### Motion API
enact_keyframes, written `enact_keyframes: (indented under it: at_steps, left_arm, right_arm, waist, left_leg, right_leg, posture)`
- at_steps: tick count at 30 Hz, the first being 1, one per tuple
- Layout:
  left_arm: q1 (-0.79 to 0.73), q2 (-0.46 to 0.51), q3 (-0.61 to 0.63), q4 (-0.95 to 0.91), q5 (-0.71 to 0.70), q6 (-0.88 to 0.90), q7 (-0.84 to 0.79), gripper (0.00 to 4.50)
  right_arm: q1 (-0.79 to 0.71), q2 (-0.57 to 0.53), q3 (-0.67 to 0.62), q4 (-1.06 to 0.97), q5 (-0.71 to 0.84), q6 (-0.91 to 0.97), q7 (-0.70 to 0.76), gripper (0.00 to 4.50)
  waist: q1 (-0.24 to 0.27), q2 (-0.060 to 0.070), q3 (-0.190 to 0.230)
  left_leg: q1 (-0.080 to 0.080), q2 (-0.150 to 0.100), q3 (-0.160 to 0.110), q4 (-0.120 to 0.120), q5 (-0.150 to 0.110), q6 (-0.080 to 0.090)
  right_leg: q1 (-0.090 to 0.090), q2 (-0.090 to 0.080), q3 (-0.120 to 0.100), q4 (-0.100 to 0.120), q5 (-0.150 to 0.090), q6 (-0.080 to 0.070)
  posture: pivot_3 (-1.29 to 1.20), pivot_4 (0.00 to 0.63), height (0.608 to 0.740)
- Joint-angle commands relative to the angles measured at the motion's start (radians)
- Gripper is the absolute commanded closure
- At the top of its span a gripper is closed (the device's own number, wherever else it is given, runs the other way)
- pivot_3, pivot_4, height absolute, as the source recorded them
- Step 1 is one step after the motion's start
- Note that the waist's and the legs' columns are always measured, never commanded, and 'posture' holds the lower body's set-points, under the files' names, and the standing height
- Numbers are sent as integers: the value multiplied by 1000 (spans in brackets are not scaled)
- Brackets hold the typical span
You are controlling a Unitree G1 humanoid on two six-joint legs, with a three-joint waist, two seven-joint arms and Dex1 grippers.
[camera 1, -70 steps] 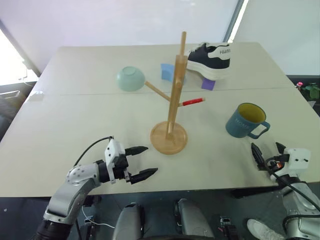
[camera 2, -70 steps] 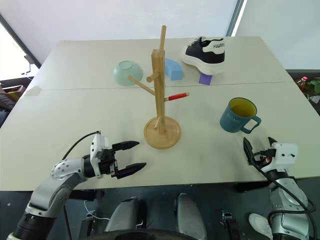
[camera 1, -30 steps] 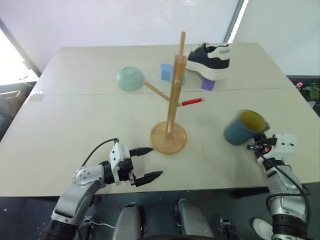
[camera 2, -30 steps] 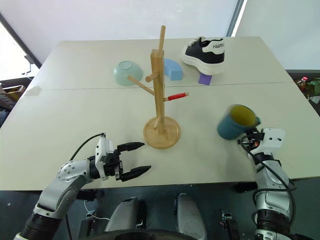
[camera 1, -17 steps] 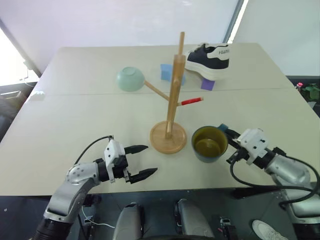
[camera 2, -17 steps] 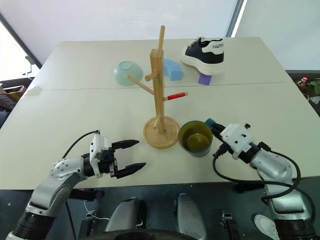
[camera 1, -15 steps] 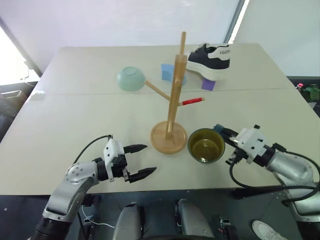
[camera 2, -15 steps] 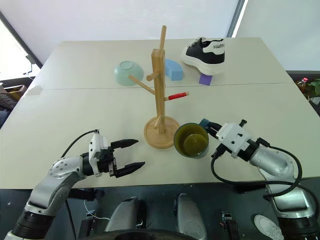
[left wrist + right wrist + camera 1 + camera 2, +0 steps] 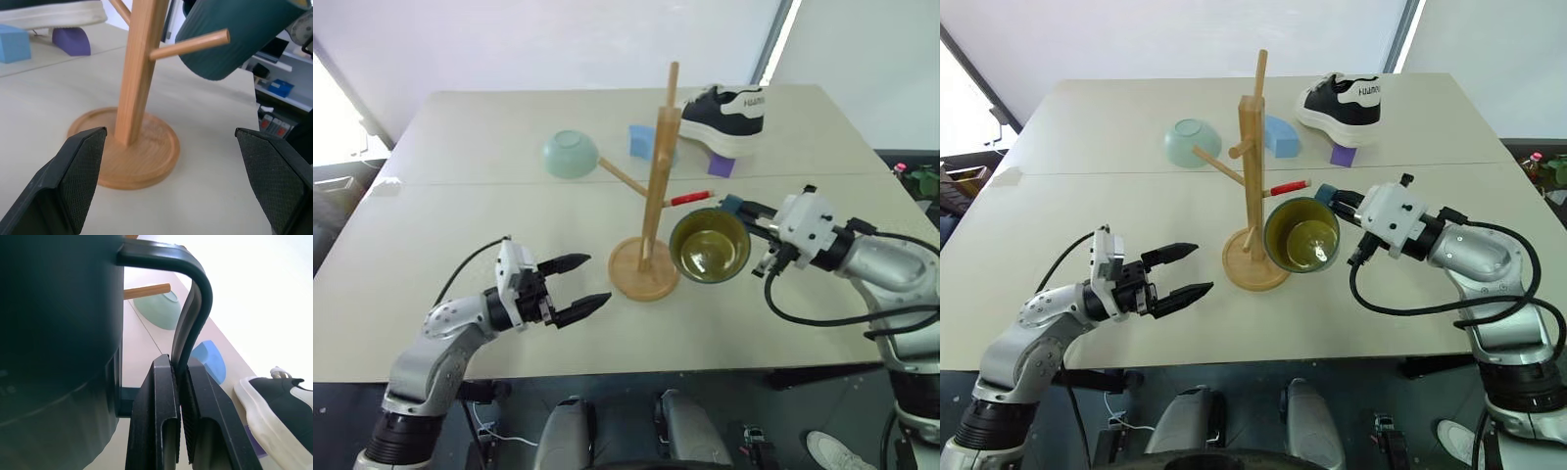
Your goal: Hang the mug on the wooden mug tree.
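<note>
- The table (image 9: 460,225) is a wide pale surface; its near edge runs just below both arms, and a seam crosses it behind the wooden mug tree (image 9: 651,196).
- The left half of the table is bare from the seam to the near edge, so there is open room around the left gripper (image 9: 579,284).
- The left gripper hangs just above the table, near the left of the tree's round base, fingers spread wide and holding nothing; in the left wrist view the post and base stand between its two fingertips (image 9: 80,171).
- The right gripper (image 9: 178,382) is clamped on the loop handle of the mug (image 9: 709,246), its two fingers pinching the handle's thin band.
- The mug is held off the table, tipped on its side with its mouth toward the camera, just right of the tree's post and over the right edge of the base.
- The mug's yellow-olive inside looks empty.
- In the left wrist view a bare peg crosses in front of the mug's teal wall; whether they touch I cannot tell.
- The red-tipped peg (image 9: 690,199) points right, just behind the mug's rim.
- Behind the seam lie a pale green bowl (image 9: 570,154) upside down, a blue block (image 9: 1279,135), a purple block (image 9: 1343,155) and a black-and-white sneaker (image 9: 729,116), crowding the far middle.
</note>
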Motion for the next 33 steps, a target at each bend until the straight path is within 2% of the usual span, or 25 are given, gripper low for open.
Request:
enact_keyframes:
  at_steps: [1, 10, 24, 25, 26, 29, 30, 31, 33]
  left_arm:
    - [-13, 7, 32, -61, -44, 26, 18, 0]
    - [-35, 2, 48, -127, -117, 77, 55, 0]
    - [-95, 13, 71, -156, -183, 110, 85, 0]
    - [-94, 13, 71, -157, -183, 110, 85, 0]
    - [-94, 13, 71, -157, -183, 111, 86, 0]
    - [-93, 12, 72, -156, -182, 111, 87, 0]
    - [-93, 12, 72, -156, -182, 111, 87, 0]
    - [-92, 12, 72, -155, -180, 110, 88, 0]
    - [-87, 11, 74, -149, -173, 107, 91, 0]
  right_arm:
    - [-53, -11, 1, 18, 8, -34, 33, 4472]
    - [-169, 9, 57, 73, -3, -39, 69, 4472]
    - [-255, 18, 123, 115, -19, 18, 102, 4472]
    - [-256, 18, 120, 114, -18, 20, 101, 3778]
    - [-258, 18, 118, 113, -22, 16, 99, 3499]
    - [-268, 19, 113, 108, -44, -7, 82, 2073]
    - [-270, 17, 112, 106, -50, -11, 78, 1454]
    - [-272, 13, 109, 104, -54, -13, 74, 1065]
    - [-266, 0, 86, 92, -47, 0, 65, 1065]
  waist:
    - [-1, 0, 0]
    - [0, 0, 0]
    - [0, 0, 0]
    - [0, 0, 0]
    - [0, 0, 0]
    - [0, 0, 0]
    - [0, 0, 0]
    - [0, 0, 0]
    - [0, 0, 0]
  left_leg:
    - [0, 0, 0, 0, 0, 0]
    - [0, 0, 0, 0, 0, 0]
    - [0, 0, 0, 1, 0, 0]
    - [0, 0, 0, 1, 0, 0]
    - [0, 0, 0, 1, 0, 0]
    - [0, 0, 0, 1, 0, 0]
    - [0, 0, 0, 1, 0, 0]
    - [0, 0, 0, 1, 0, 0]
    - [0, 0, 0, 1, 0, 0]
  right_leg:
    - [0, 0, 0, 0, 0, 0]
    - [0, 0, 0, 1, 0, 0]
    - [0, 0, 0, 1, 0, 0]
    - [0, 0, 0, 1, 0, 0]
    - [0, 0, 0, 1, 0, 0]
    - [0, 0, 0, 1, 0, 0]
    - [0, 0, 0, 1, 0, 0]
    - [0, 0, 0, 1, 0, 0]
    - [0, 0, 0, 1, 0, 0]
  posture:
    - [0, 150, 740]
    - [0, 150, 740]
    - [0, 150, 740]
    - [0, 150, 740]
    - [0, 150, 740]
    - [0, 150, 740]
    - [0, 150, 740]
    - [0, 150, 740]
    - [0, 150, 740]
